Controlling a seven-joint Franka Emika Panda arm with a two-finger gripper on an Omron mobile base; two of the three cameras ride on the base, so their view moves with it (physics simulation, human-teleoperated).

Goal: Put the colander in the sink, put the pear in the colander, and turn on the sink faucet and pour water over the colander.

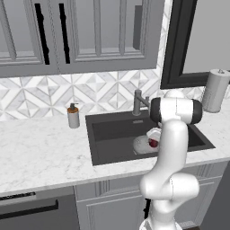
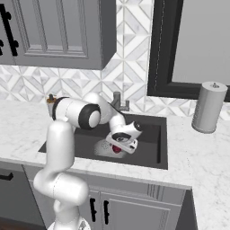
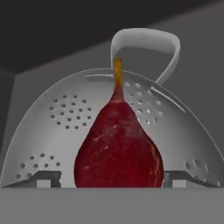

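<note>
Pear (image 3: 118, 151) sat upright inside colander (image 3: 65, 113), stem toward 12 o'clock, loop handle behind at 1 o'clock. Tool (image 3: 112, 177) straddled the fruit at 9 and 3 o'clock; contact hidden, so clamped or loose could not be told. Colander lay in sink (image 1: 112, 128), arm blocking part of it. Sink faucet (image 1: 137, 102) stood at 12 o'clock of basin, soap dispenser (image 1: 73, 116) at 9 o'clock, grey canister (image 2: 208, 107) at 3 o'clock. White marble bench (image 1: 40, 152), patterned tiles, grey cabinets.

Pear (image 3: 118, 148) base cut off at frame bottom in hand view. Arm hides part of colander (image 1: 143, 144) and part of faucet (image 2: 117, 102).
</note>
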